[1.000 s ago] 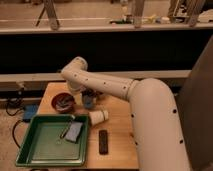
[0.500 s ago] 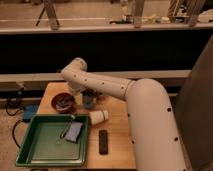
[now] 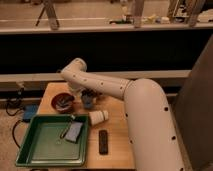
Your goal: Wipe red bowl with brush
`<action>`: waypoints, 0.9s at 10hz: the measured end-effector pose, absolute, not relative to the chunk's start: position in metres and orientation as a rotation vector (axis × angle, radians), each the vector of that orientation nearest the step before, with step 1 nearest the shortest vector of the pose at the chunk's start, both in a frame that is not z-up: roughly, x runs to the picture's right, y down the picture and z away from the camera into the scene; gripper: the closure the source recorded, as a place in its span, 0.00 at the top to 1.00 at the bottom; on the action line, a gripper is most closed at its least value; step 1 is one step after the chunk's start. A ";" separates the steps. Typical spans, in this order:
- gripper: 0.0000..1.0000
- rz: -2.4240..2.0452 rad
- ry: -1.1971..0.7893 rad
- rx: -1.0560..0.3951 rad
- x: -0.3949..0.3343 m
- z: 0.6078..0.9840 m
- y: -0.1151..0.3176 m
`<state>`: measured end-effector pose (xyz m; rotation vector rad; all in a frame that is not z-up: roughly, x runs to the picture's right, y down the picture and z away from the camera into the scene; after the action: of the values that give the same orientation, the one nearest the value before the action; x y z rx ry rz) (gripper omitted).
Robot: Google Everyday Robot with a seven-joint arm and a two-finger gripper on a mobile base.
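Note:
The red bowl stands at the back left of the wooden table, just behind the green tray. A short dark brush with a pale head lies across the inside of the bowl. My gripper hangs down from the white arm's wrist, just right of the bowl's rim, between the bowl and a small blue cup. I cannot tell whether the gripper touches the brush.
A green tray at the front left holds a blue-grey sponge and a thin dark utensil. A white cup lies on its side mid-table. A black bar-shaped object lies near the front edge. My white arm crosses the right side.

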<state>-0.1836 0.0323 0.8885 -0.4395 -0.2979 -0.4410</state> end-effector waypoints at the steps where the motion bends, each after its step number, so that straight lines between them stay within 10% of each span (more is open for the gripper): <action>1: 0.53 -0.442 -0.294 -0.442 -0.183 0.889 0.032; 7: 0.63 -0.445 -0.260 -0.467 -0.180 0.893 0.037; 9: 0.49 -0.448 -0.259 -0.468 -0.181 0.894 0.037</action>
<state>-0.1805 0.0370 0.8940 -0.4677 -0.2586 -0.4484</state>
